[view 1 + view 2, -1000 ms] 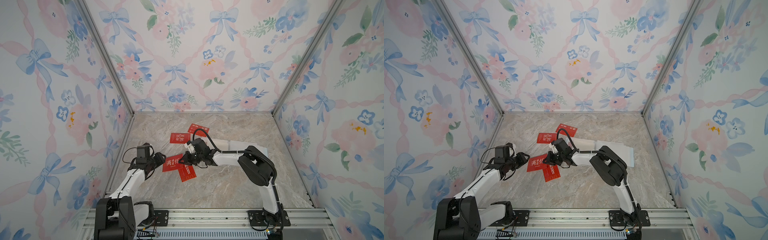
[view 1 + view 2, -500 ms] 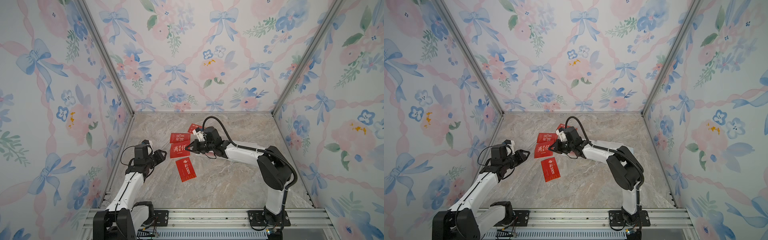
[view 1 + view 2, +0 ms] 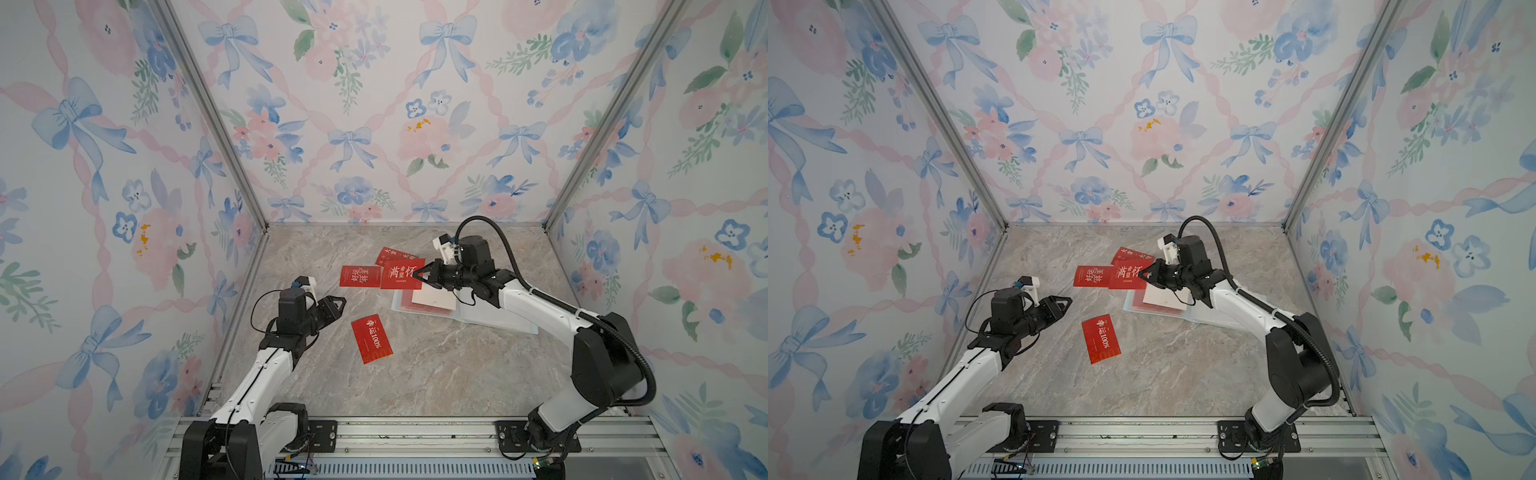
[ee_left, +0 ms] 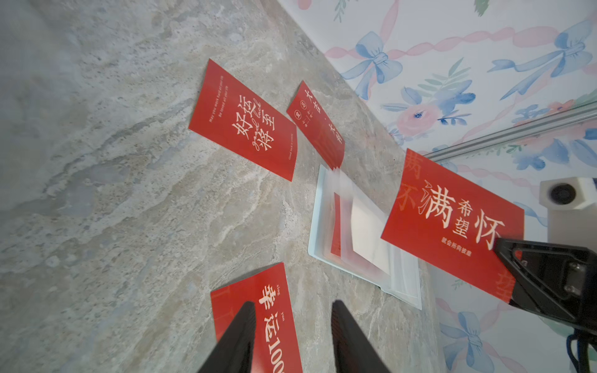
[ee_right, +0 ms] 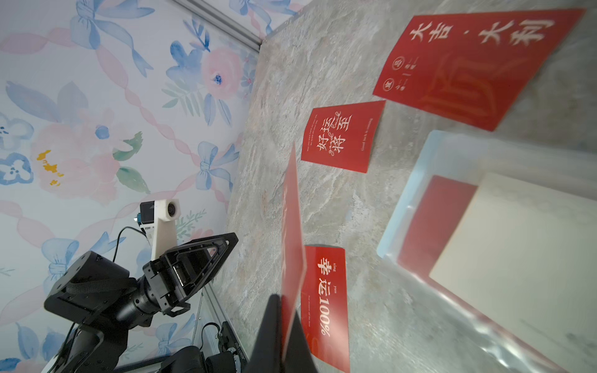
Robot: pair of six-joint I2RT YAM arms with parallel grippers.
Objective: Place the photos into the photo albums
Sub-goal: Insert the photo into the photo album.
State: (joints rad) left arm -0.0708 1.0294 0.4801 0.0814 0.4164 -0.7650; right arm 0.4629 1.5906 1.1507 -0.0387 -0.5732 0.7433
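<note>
My right gripper [image 3: 420,274] is shut on the edge of a red photo [image 3: 402,273], holding it upright in the air beside the open pale-blue photo album [image 3: 494,323]. The wrist view shows this photo [image 5: 292,232] edge-on between the shut fingers. In the album's [image 4: 318,226] clear sleeve lie a red card and a whitish one. My left gripper [image 3: 338,303] is open and empty, hovering left of a red photo [image 3: 371,338] flat on the floor; that photo [image 4: 277,323] shows beneath the parted fingertips. Two more red photos [image 3: 360,276] [image 3: 392,254] lie flat behind.
The marble floor [image 3: 436,374] is walled on three sides by floral panels with metal corner posts [image 3: 216,124]. A metal rail [image 3: 415,436] carrying both arm bases runs along the front edge.
My right gripper has lifted the red photo and carried it back and to the right, up to the album. My left gripper has risen a little, still part open and empty.
</note>
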